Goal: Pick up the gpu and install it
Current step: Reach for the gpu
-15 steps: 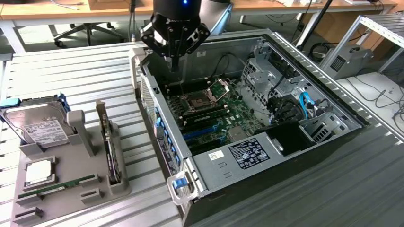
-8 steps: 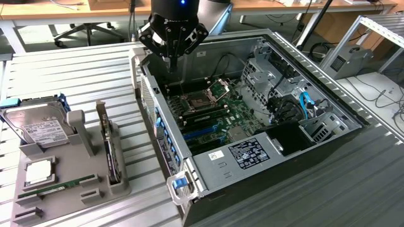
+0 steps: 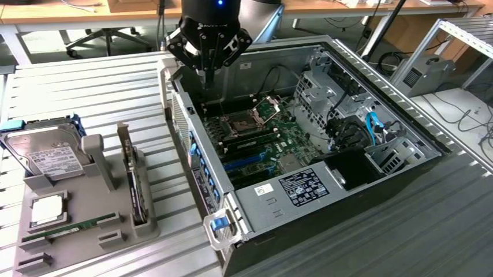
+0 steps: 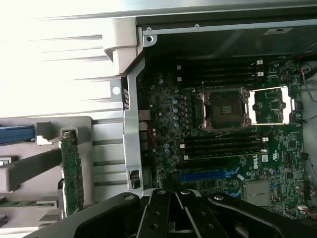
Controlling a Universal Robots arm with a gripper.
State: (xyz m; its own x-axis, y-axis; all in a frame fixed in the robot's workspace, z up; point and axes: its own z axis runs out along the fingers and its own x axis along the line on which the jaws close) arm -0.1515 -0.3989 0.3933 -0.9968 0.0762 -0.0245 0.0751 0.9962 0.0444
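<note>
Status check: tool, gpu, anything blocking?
Tool shut, empty, above the open PC case. Gpu on edge in grey holder, untouched. Nothing seen blocking the card.

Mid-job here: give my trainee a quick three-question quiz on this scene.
1. True or false: the tool holds the gpu.
2. Where does the gpu stand? A) upright in the gray holder B) on the motherboard C) on the floor
3. Fill in: the shut tool hangs over the open computer ____.

Key: 1 false, the tool is empty; 2 A; 3 case.
</note>
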